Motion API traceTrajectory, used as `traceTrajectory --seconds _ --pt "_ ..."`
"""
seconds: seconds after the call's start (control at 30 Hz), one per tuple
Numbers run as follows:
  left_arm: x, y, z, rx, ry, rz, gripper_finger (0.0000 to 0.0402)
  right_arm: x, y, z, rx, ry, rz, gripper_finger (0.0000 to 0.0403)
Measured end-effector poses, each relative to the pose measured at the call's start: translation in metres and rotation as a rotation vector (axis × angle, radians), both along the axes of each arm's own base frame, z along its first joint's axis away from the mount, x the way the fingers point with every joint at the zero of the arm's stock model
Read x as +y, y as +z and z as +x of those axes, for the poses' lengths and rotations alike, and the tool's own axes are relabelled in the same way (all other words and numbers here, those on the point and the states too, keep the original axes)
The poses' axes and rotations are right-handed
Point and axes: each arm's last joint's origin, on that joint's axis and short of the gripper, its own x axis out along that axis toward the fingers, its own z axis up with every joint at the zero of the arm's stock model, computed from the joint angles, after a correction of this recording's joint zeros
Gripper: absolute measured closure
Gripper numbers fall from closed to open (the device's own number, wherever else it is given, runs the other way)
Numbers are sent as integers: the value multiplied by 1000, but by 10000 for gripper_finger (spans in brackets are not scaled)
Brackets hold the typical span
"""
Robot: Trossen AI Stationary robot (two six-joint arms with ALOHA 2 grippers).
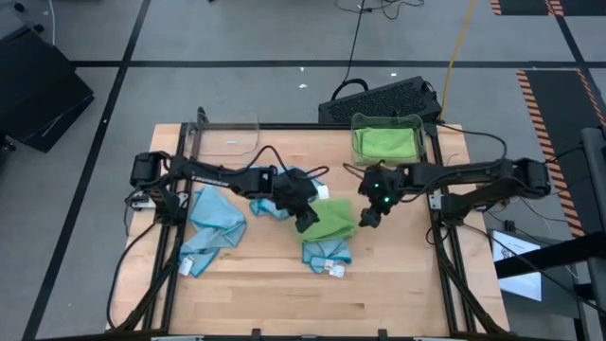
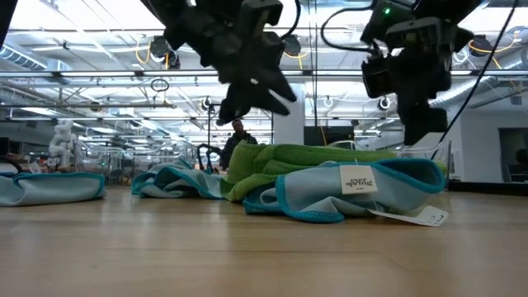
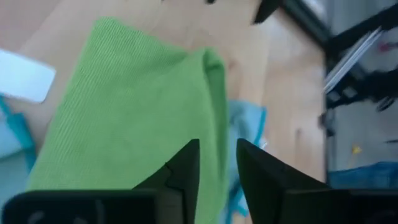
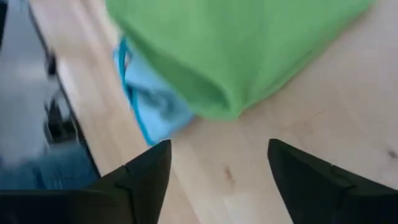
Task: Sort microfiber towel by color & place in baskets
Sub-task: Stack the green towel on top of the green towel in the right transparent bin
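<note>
Green cloth sits at the middle of the scene: a green towel (image 1: 333, 218) lies loosely folded on the wooden worktop (image 1: 398, 284), draped over a light blue towel (image 1: 326, 252) whose white label (image 2: 358, 179) faces the low camera. Two more blue towels lie to the left, one bunched just beside the green one (image 1: 268, 206) and a larger one (image 1: 214, 225) farther toward the worktop's left edge.

The left gripper (image 1: 305, 222) hangs over the left edge of the green towel, its fingers (image 3: 186, 168) only a narrow gap apart and grasping nothing. The right gripper (image 1: 367, 217) hovers just off the towel's right edge, over bare wood, fingers (image 4: 149, 171) spread wide and empty. In the low view both grippers hang clear above the pile.

One clear basket (image 1: 386, 139) stands at the far right corner of the worktop with a green towel (image 1: 386, 144) already inside. The other clear basket (image 1: 227, 133) is at the far left and holds no towel.

Black cables loop across the worktop between the arms, and a dark keyboard-like object (image 1: 379, 99) lies on the floor just behind the right basket. A person (image 2: 238, 140) stands far back in the room.
</note>
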Motion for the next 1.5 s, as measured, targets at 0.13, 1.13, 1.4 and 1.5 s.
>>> traceTrajectory --seconds 0.13,1.13,1.4,1.5 --pt "0 18 8 -66 -14 2 329 -2 -5 -8 -14 -148 -27 119" --pt "11 -32 63 197 61 192 397 -17 -93 -14 -64 -516 252 46" --pt "9 -52 65 181 -77 120 388 -18 -104 -3 -93 -542 279 46" --pt "6 -57 66 189 -105 133 386 -18 -106 3 -98 -517 292 46"
